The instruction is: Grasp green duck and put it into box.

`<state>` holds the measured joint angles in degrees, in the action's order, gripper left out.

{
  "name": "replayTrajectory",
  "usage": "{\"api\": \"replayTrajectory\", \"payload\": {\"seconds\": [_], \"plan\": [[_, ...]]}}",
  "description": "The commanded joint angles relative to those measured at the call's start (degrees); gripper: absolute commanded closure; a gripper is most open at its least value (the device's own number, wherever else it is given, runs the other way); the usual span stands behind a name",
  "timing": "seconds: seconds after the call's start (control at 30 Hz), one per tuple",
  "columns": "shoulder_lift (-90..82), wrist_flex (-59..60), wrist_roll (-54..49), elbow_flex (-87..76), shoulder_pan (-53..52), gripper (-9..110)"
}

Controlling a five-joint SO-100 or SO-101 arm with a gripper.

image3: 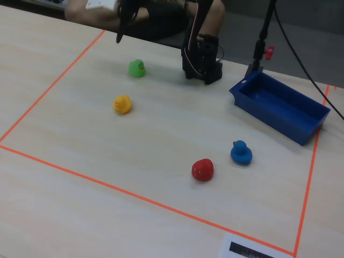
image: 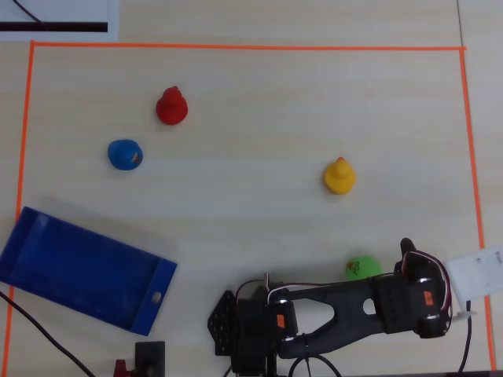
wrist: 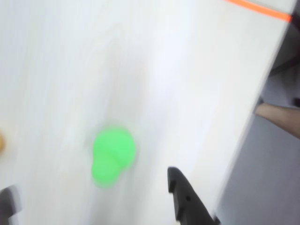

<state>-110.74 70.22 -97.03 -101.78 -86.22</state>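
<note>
The green duck (image: 362,268) sits on the table near the arm's side, inside the orange tape; it shows as a blurred green blob (wrist: 112,154) in the wrist view and lies left of the arm's base in the fixed view (image3: 137,68). My gripper (wrist: 92,183) hovers above it and is open, with one black finger (wrist: 183,194) to the duck's right and a grey finger (wrist: 10,199) at the far left. Nothing is between them. In the overhead view the gripper (image: 409,255) is just right of the duck. The dark-blue box (image: 78,263) lies far left, and is empty in the fixed view (image3: 279,107).
A yellow duck (image: 339,176) stands beyond the green one. A blue duck (image: 124,154) and a red duck (image: 171,106) sit at the far left. Orange tape (image: 471,141) bounds the area. A white card (image: 475,271) lies by the gripper, and the table edge runs close on its right (wrist: 262,89).
</note>
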Motion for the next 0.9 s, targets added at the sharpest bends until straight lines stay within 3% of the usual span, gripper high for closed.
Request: {"api": "replayTrajectory", "payload": {"seconds": [0.0, 0.27, 0.5, 0.87], "plan": [[2.37, -15.21, 1.93, -7.21, 0.7, 48], [6.42, -31.38, 10.9, -16.08, 6.15, 48], [6.77, -40.17, 9.58, -25.22, 6.15, 48], [-1.58, -40.52, 7.29, -32.43, 3.6, 48]]}}
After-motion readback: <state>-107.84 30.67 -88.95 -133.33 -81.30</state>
